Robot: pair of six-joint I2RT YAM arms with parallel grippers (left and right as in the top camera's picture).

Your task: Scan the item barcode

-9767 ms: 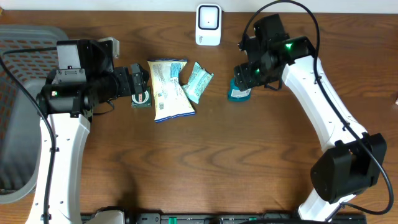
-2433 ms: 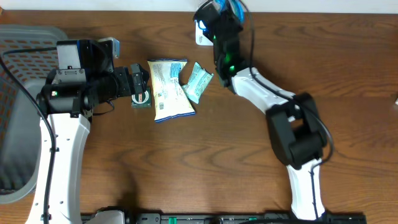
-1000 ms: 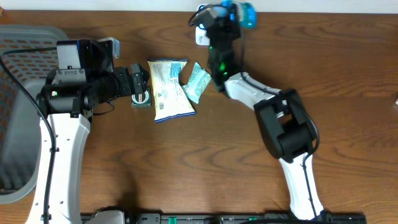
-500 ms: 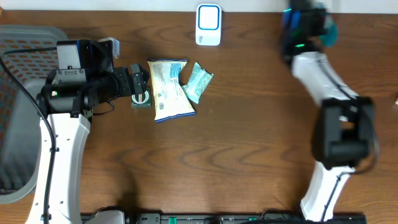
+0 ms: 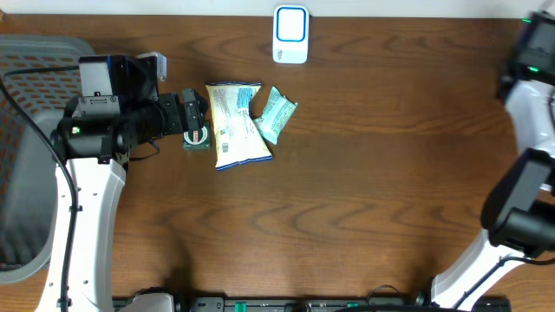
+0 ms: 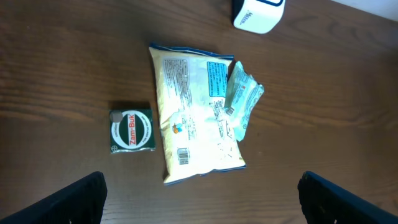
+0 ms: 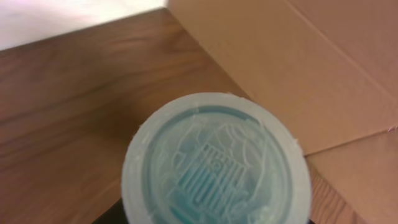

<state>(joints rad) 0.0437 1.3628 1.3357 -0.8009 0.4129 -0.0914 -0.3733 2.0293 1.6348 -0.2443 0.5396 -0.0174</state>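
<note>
I see right claw (image 7: 211, 214) gripping teal tub (image 7: 214, 162) by cardboard box (image 7: 298, 62); left claw (image 6: 199, 202) wide open, empty. Looks like drop-off: centre over box, then release.

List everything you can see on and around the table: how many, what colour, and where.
scanner: one, white and blue, table's far edge
snack bag: one, pale yellow, left of centre
small packet: one, teal, overlapping the bag's right side
Zam-Buk tin: one, green, left of the bag
basket: one, grey, far left
cardboard box: one, brown, past the table's edge
round tub: one, teal, in the right gripper
table: one, brown wood
left gripper: open, near the tin
right gripper: shut on the tub
</note>
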